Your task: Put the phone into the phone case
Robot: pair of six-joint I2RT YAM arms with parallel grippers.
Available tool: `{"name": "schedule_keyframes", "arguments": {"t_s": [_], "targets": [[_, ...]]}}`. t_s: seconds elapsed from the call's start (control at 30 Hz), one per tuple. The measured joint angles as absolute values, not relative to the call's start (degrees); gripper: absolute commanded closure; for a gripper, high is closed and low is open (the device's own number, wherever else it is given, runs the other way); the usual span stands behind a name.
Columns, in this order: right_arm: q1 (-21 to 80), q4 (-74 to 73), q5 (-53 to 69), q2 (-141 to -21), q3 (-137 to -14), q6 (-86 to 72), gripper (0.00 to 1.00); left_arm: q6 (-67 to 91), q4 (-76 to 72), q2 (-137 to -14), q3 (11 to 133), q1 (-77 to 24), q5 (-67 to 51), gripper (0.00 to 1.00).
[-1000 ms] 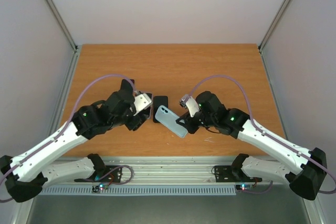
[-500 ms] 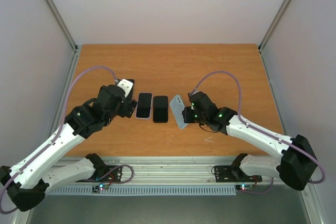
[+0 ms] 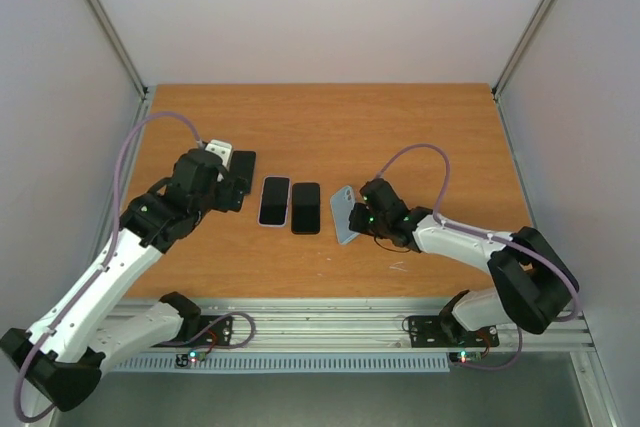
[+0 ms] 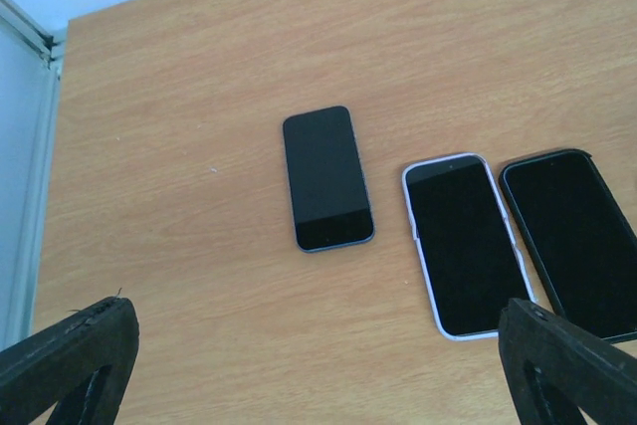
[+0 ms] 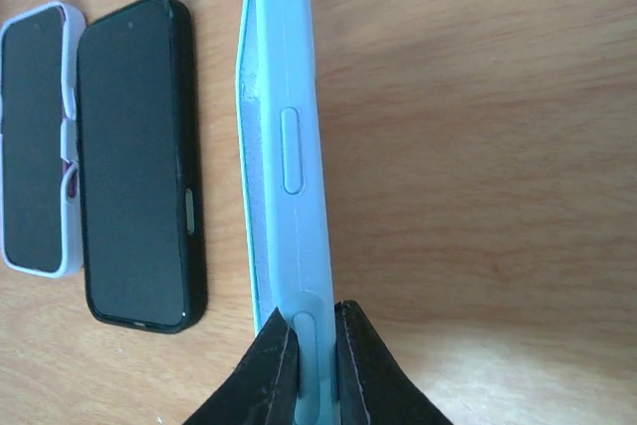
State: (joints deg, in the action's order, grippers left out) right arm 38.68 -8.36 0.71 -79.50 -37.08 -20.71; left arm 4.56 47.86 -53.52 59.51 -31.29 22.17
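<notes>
A bare dark phone (image 4: 328, 178) lies flat on the wooden table (image 3: 400, 137); in the top view it (image 3: 246, 159) is partly under my left gripper. My left gripper (image 4: 318, 345) (image 3: 232, 185) is open and empty, hovering above the table just short of this phone. The light blue phone case (image 5: 289, 146) (image 3: 344, 215) is held at a tilt. My right gripper (image 5: 317, 345) (image 3: 362, 217) is shut on its lower end, one finger on each side.
A phone in a lilac case (image 3: 274, 201) (image 4: 463, 246) (image 5: 35, 136) and a phone in a black case (image 3: 306, 207) (image 4: 572, 241) (image 5: 139, 161) lie side by side between the bare phone and the blue case. Grey walls enclose the table.
My left gripper has drawn back to the left and away, uncovering the lilac-cased phone. My right gripper has turned the blue case and brought it down, still tilted.
</notes>
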Motion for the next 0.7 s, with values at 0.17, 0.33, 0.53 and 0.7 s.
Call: {"name": "schedule_keyframes", "arguments": {"t_s": [0.17,0.33,0.53,0.7], "targets": [[36.4,-4.2,3.6,-80.3,-35.1,-21.3,0.86,5.3,47.8,-54.9,59.5,-29.3,19.9,0.01],[34.1,-3.0,6.0,-80.8,-33.6,-21.5,0.71,5.7,47.8,-55.8,59.5,-28.1,19.5,0.01],[32.7,-3.3,7.0,-81.2,-32.8,-21.3,0.61,5.8,47.7,-57.5,59.3,-27.4,19.9,0.01],[31.9,-4.8,7.1,-80.9,-32.7,-20.3,0.55,5.8,47.7,-60.0,59.2,-27.2,20.4,0.01]]}}
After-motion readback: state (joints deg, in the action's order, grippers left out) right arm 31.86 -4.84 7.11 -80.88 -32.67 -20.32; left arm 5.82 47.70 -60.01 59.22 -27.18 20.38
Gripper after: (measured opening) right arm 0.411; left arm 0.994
